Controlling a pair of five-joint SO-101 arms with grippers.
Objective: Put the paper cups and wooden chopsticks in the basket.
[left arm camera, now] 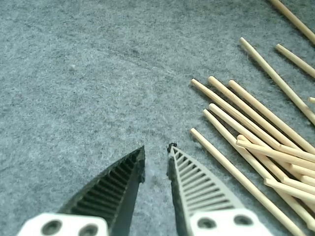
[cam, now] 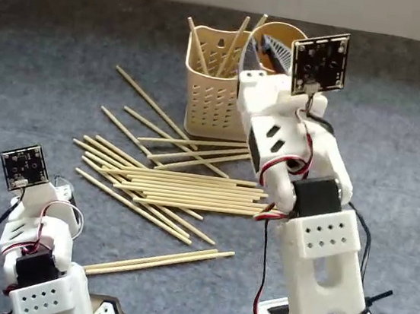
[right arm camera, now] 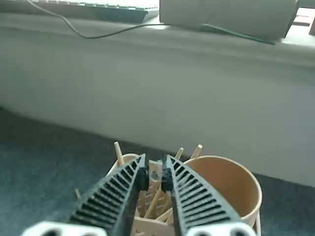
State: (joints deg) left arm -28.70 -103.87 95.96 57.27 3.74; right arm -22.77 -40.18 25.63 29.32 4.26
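High view has the left arm (cam: pixel 33 258) at 7 o'clock. Its claw (left arm camera: pixel 156 147) is a little open and holds nothing. Its tips are over bare mat (cam: pixel 52 69), near the ends of the chopsticks (cam: pixel 175 187), which lie in a loose pile in the middle. At 12 o'clock stands the basket (cam: pixel 214 89) with a few chopsticks inside. A cup (right arm camera: pixel 231 187) stands inside it at the basket's 3 o'clock. The right claw (right arm camera: pixel 154 164) hangs above them, open just a crack, holding nothing.

I think this is the stick-picking step, and the job is far from done. Next, a claw must go down, pinch one stick and lift.

The mat is grey and fuzzy. A pale wall (right arm camera: pixel 147 88) stands behind it.
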